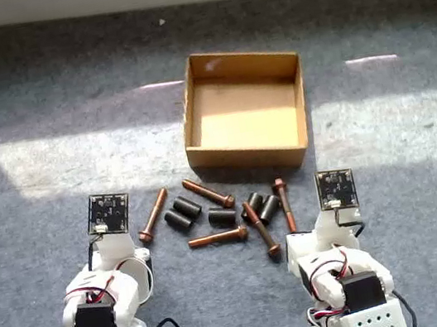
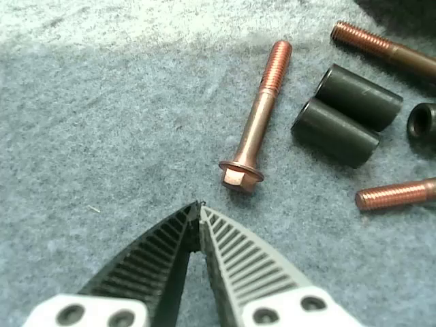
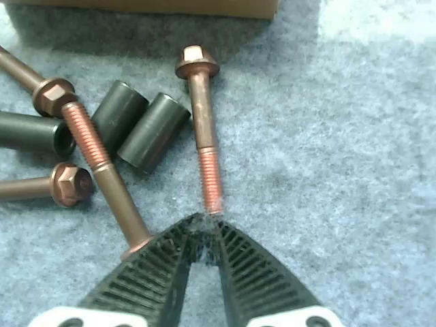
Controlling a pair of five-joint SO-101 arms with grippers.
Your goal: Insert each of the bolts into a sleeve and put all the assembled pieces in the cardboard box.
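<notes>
Plainly, the grey surface (image 1: pixel 43 117) carries the cardboard box (image 1: pixel 244 113) well beyond my left claw (image 2: pixel 199 208) and right claw (image 3: pixel 206 228), both clenched on nothing. One bolt (image 2: pixel 255 119) lies with its head just past the left claw's tips. Another bolt (image 3: pixel 201 129) points its threaded end at the right claw's tips, a sleeve (image 3: pixel 155 131) just beside it.
</notes>
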